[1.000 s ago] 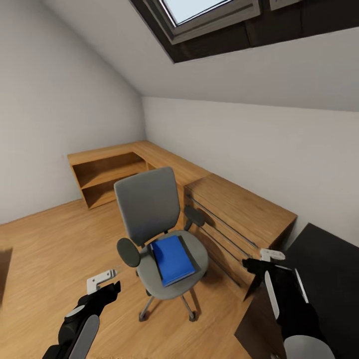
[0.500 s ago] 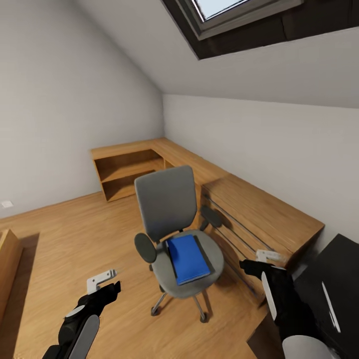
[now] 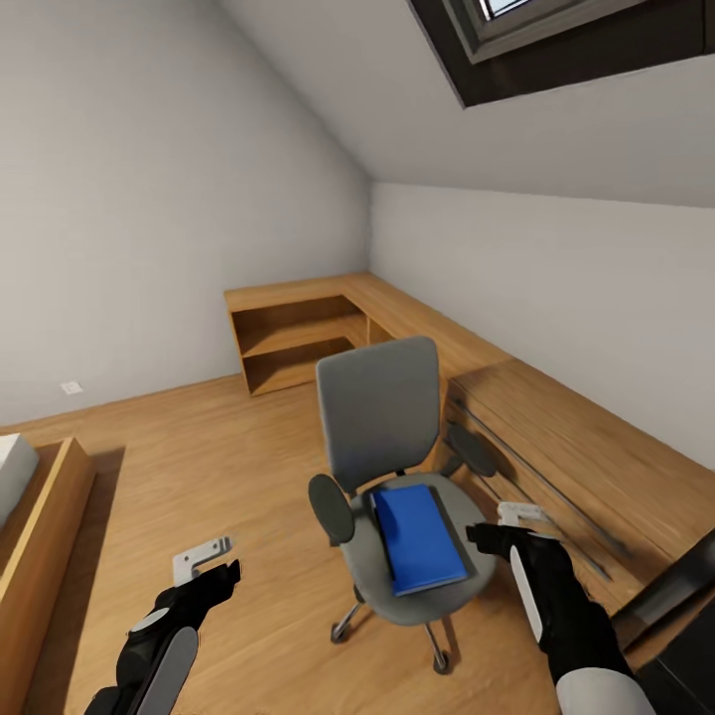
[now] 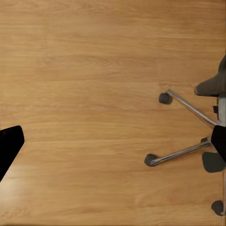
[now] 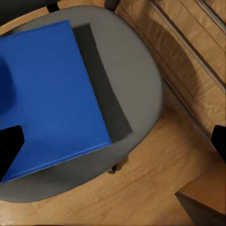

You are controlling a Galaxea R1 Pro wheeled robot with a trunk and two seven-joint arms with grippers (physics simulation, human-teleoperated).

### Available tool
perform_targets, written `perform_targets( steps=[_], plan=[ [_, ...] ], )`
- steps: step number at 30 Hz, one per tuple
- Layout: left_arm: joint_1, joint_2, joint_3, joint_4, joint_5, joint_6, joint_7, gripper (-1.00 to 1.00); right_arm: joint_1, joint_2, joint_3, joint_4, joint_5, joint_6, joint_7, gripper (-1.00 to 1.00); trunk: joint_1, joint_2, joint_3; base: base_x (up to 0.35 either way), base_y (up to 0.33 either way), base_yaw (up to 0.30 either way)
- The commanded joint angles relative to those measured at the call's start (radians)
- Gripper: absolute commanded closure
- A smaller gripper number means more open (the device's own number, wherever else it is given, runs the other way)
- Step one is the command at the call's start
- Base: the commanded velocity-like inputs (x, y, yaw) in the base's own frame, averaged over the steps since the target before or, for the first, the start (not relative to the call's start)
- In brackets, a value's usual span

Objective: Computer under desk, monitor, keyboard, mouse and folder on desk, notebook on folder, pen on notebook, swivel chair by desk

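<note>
Right claw (image 3: 501,524): spread wide, empty, above blue folder (image 5: 44,99) on swivel chair (image 3: 387,437)
Left claw (image 3: 204,561): spread, empty, over floor (image 4: 84,94)

An attic bedroom at home. A skylight (image 3: 556,30) cuts the sloped ceiling above a corner desk (image 3: 417,323). A bed frame (image 3: 45,516) stands opposite.

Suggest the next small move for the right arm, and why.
Probably lower the right gripper toward the near edge of the blue folder. The folder lies flat on the swivel chair seat, ungrasped; the right wrist view looks straight down on it with fingers apart, and the desk stands just beside.
</note>
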Motion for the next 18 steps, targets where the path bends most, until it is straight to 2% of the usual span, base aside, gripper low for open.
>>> perform_targets(
  steps=[1,12,18],
  plan=[
    [-0.001,0.001,-0.003,-0.001,0.01,0.001,0.01,-1.0,-0.001,0.001,0.001,-0.001,0.009,0.004,0.006,-1.0,0.0,-0.001,-0.002,0.072,0.014,0.236],
    [-0.001,0.0,-0.003,-0.001,0.008,0.002,0.01,-1.0,-0.001,-0.001,0.018,0.009,0.009,-0.014,0.008,-1.0,0.0,-0.001,-0.011,0.282,0.009,0.235],
    [-0.001,0.0,-0.004,-0.001,0.006,0.001,0.01,-1.0,-0.001,-0.003,0.017,0.01,0.009,-0.021,0.01,-1.0,0.0,-0.001,-0.013,0.302,-0.059,0.084]
  ],
)
